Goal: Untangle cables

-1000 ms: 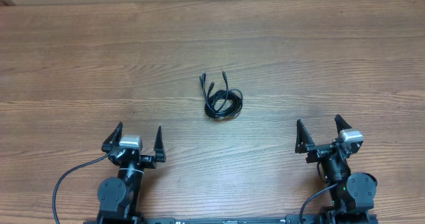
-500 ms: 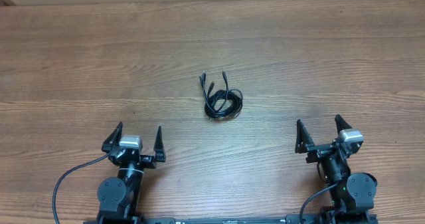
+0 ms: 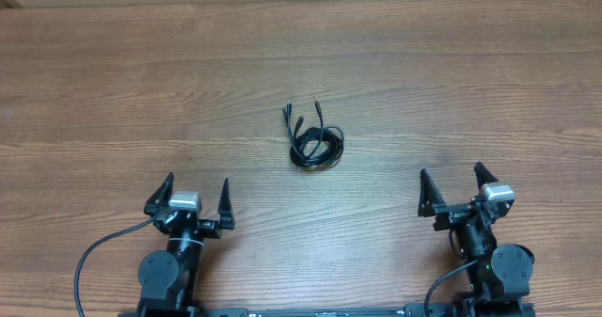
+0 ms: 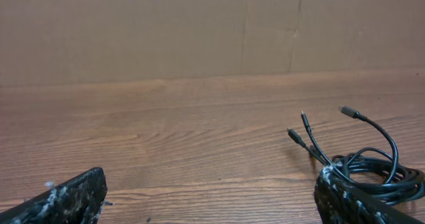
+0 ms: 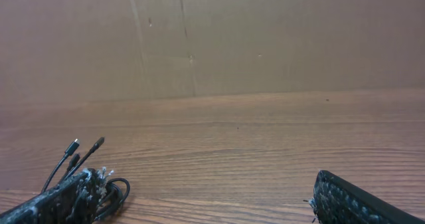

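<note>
Black cables; brown wood-grain table; black hands

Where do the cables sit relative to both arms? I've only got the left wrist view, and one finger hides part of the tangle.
Observer: Overhead, the cables lie as one small tangle on the table, roughly midway between the two arms and ahead of both.
Operator: Is the right gripper anywhere near them?
Observer: No. The right gripper stands open and empty, back near its base, apart from the tangle.
</note>
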